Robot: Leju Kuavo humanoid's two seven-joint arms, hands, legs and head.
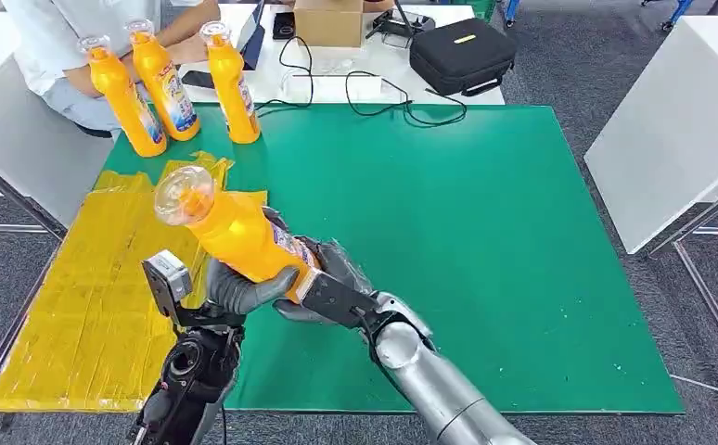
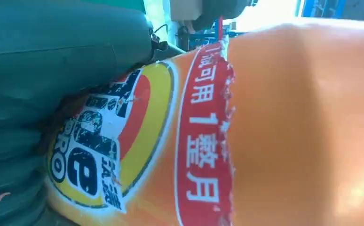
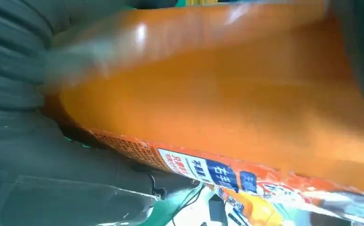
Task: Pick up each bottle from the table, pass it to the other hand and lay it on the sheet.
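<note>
I've got the orange bottle (image 1: 235,232) tilted in the air above the worktop's (image 1: 485,241) near-left area, cap end leaning toward the yellow sheet (image 1: 86,306). My left hand (image 1: 235,289) has its fingers clamped around the base, and my right hand (image 1: 332,269) grips the same bottle too. Three more bottles (image 1: 170,83) stand upright at the far-left corner.

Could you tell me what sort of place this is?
Probably an office or lab set up for robot trials: white desks around a green-covered table, grey carpet, loose cables, and a seated person.
</note>
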